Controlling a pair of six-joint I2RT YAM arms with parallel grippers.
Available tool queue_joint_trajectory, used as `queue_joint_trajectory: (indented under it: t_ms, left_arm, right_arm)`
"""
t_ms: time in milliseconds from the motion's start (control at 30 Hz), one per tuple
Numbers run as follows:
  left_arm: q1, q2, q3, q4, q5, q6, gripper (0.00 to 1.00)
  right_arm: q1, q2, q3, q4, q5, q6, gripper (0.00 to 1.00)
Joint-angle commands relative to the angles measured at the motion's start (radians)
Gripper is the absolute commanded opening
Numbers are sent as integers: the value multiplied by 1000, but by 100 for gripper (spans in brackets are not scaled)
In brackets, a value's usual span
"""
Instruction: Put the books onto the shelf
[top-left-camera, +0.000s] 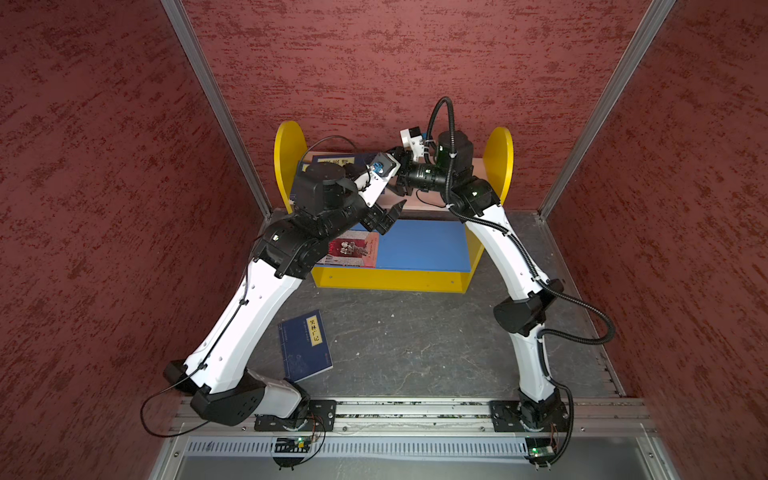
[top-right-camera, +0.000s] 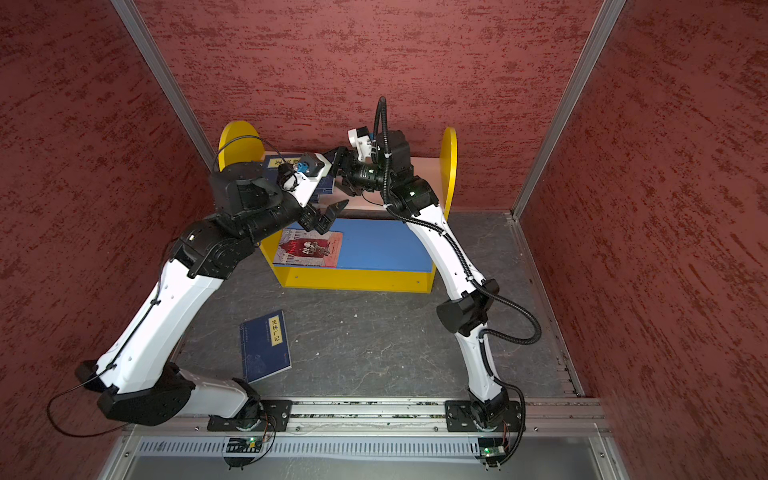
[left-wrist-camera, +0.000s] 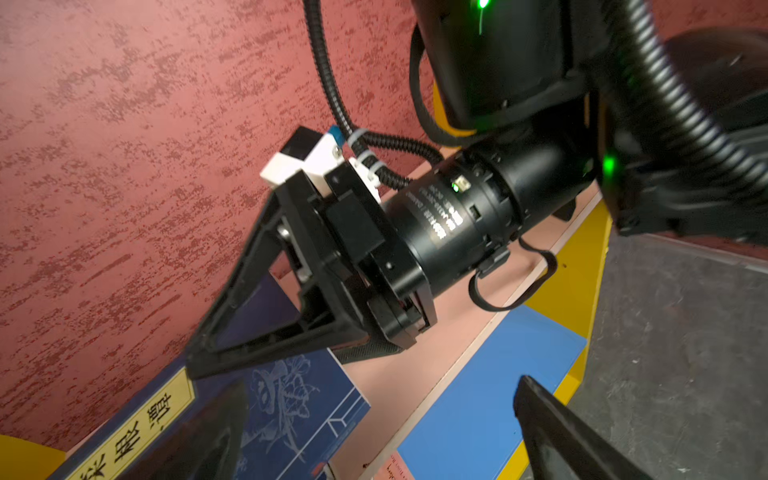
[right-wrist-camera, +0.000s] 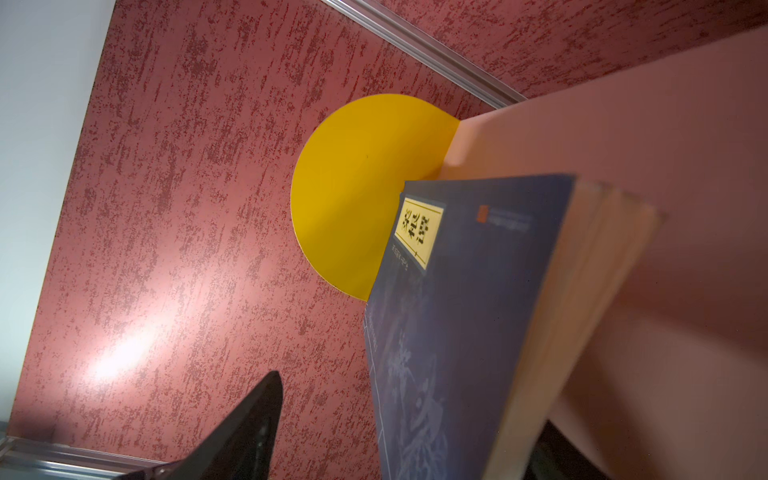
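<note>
Dark grey marbled surface (top-left-camera: 415, 340): small yellow-sided wooden shelf (top-left-camera: 390, 280) at back; navy-blue paperback with yellow label (top-left-camera: 305, 347) flat in front, apart. Pale pink upper board (top-left-camera: 424, 203): stack of navy-blue paperbacks (left-wrist-camera: 291, 407), left end. Blue lower board (top-left-camera: 424, 245): red illustrated paperback (top-left-camera: 353, 249), flat, left end.

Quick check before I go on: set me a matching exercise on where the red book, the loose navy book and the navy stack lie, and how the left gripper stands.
Things:
1. red book
2. loose navy book
3. navy stack
4. left gripper

Place or state:
a. on the pink board
b. open, empty
c. on the tabletop, in front of the shelf
d. on the blue board

Pairs: 1-d, 2-c, 3-a, 4-b
</note>
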Motion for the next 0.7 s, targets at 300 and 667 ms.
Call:
queue_joint_trajectory:
  t_ms: [300, 667]
  left_arm:
    - [-20, 26, -16, 187, -290, 42, 99]
    - [37, 47, -36, 185, -298, -5, 98]
  right_arm:
    - [-7, -22, 17, -44, 5, -29, 77]
    - [-5, -27, 17, -36, -3, -24, 78]
